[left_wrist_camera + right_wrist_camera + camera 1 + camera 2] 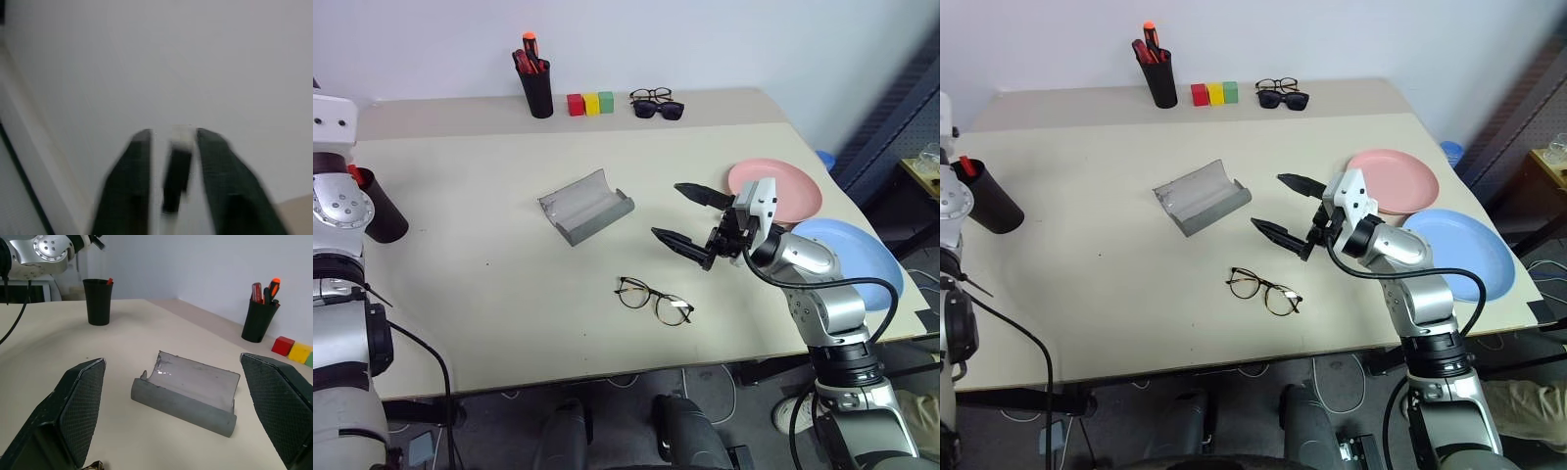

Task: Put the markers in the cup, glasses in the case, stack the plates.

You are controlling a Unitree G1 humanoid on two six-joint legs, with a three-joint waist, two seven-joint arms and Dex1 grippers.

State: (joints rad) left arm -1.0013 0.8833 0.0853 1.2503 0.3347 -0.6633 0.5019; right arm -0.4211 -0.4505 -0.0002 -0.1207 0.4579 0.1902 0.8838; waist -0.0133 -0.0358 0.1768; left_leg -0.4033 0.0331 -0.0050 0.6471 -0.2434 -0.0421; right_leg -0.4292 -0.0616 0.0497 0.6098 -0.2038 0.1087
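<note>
The dark cup [384, 208] stands at the table's left edge, the red-capped marker [353, 174] poking out of its rim. Above it, my left gripper [173, 132] is open, and the white marker with the black cap [176, 171] hangs loose between its fingers with a gap on either side. The grey case [584, 206] lies open mid-table. The wire-framed glasses [654, 300] rest nearer the front edge. My right gripper [671, 211] hovers open and empty just right of the case. The pink plate [788, 191] and blue plate [867, 259] lie side by side at the right.
A black pen holder [536, 88] with red and orange markers stands at the back. Beside it sit three coloured blocks [590, 103], sunglasses [659, 110] and a black-rimmed pair [650, 95]. Bare tabletop [480, 264] stretches between cup and case.
</note>
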